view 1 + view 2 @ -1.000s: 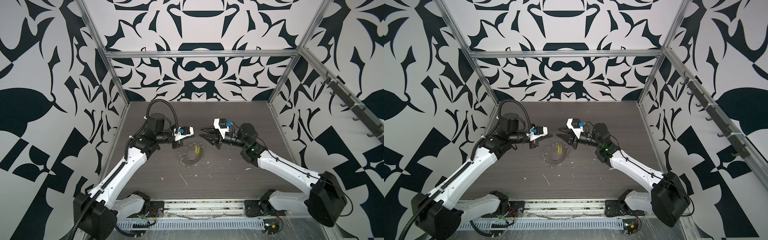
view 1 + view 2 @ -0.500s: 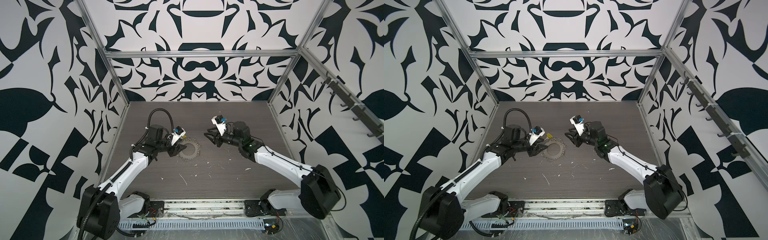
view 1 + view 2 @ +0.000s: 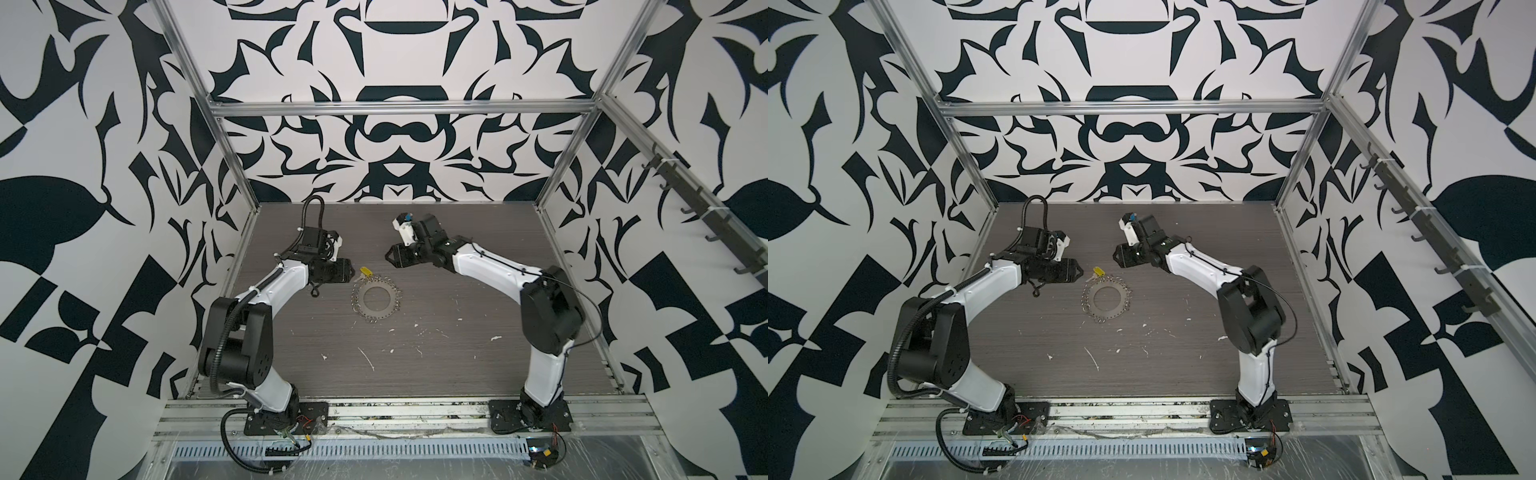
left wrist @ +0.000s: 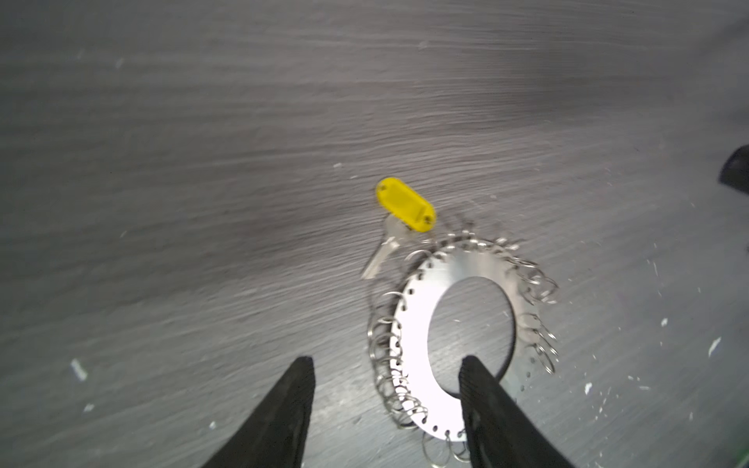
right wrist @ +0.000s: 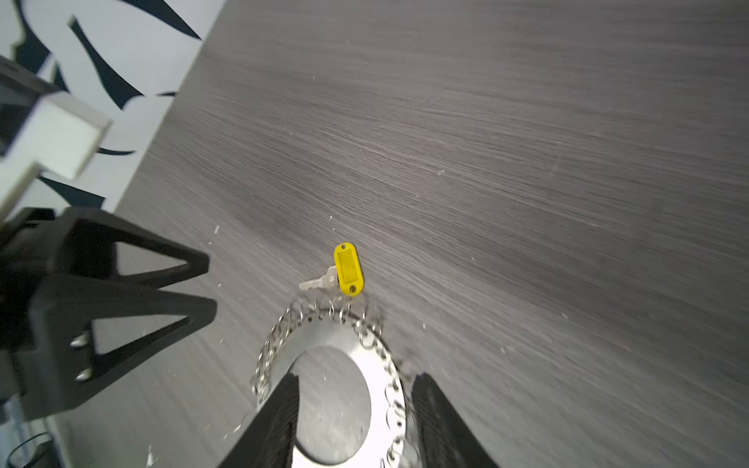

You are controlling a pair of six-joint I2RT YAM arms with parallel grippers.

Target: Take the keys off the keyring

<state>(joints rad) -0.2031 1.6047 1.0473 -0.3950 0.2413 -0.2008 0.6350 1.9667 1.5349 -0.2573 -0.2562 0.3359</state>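
The keyring [image 3: 376, 308] [image 3: 1106, 311] lies flat on the dark table, a grey metal disc with a wide hole and several small wire loops round its rim. The key's yellow head [image 3: 366, 271] [image 3: 1099, 271] rests at its far edge among the loops. In the left wrist view the key [image 4: 405, 204] lies beyond the keyring [image 4: 417, 308]; the right wrist view shows the key [image 5: 348, 269] past the keyring [image 5: 324, 336]. My left gripper [image 3: 351, 270] [image 4: 385, 360] hovers open and empty left of the key. My right gripper [image 3: 387, 260] [image 5: 356, 377] is open and empty just beyond the keyring, to its right.
White scraps [image 3: 366, 358] are scattered over the front half of the table. Patterned walls with metal posts close in three sides, and a rail of hooks [image 3: 685, 208] runs along the right wall. The left gripper's black fingers [image 5: 121, 291] show in the right wrist view.
The keyring shifted slightly and now lies flat on the table. The left jaws opened, the right jaws widened, and both grippers came down toward the table.
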